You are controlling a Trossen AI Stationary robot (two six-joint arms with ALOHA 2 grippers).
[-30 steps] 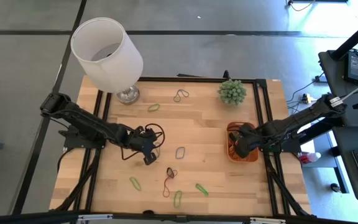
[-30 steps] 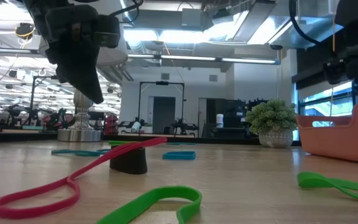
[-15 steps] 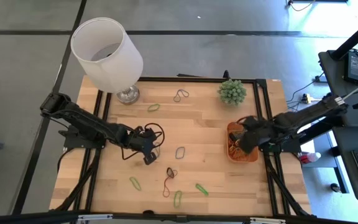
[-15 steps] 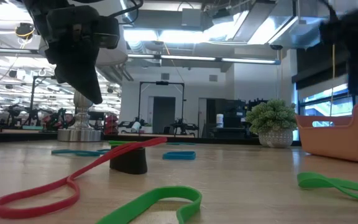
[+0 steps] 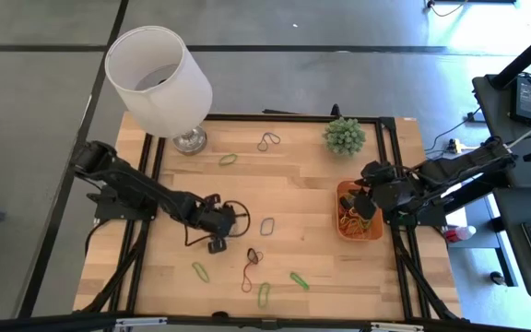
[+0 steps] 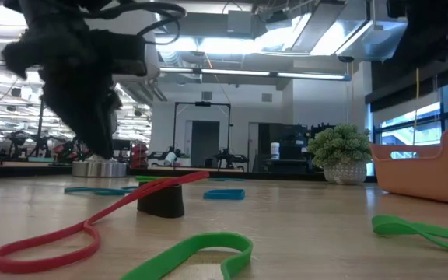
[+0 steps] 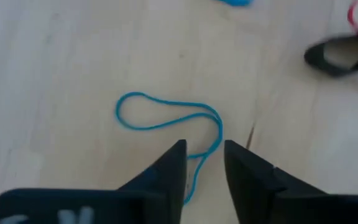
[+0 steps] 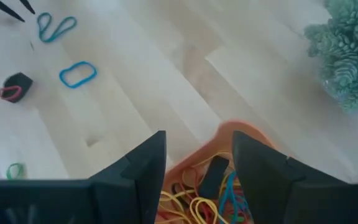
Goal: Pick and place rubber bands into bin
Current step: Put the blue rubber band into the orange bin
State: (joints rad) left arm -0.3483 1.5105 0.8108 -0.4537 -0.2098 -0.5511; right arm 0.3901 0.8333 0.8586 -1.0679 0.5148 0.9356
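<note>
Rubber bands lie scattered on the wooden table: green ones (image 5: 227,159) (image 5: 299,279), a red one (image 6: 92,225) and blue ones (image 5: 267,226). My left gripper (image 7: 204,155) hovers open over a thin blue rubber band (image 7: 166,118) that lies flat on the table, one end running between the fingertips. My right gripper (image 8: 194,155) is open above the far left corner of the orange bin (image 5: 374,231), which holds several yellow, red and blue bands (image 8: 210,199).
A white lamp (image 5: 159,78) stands at the far left corner and a small plant (image 5: 344,136) just beyond the bin. A small black piece (image 6: 162,201) sits by the red band at mid-table. The table's black frame rails (image 5: 390,166) run along its sides.
My left gripper has moved a little toward the table's near edge and come lower. My right gripper has risen from inside the bin and now stands above its far left corner.
</note>
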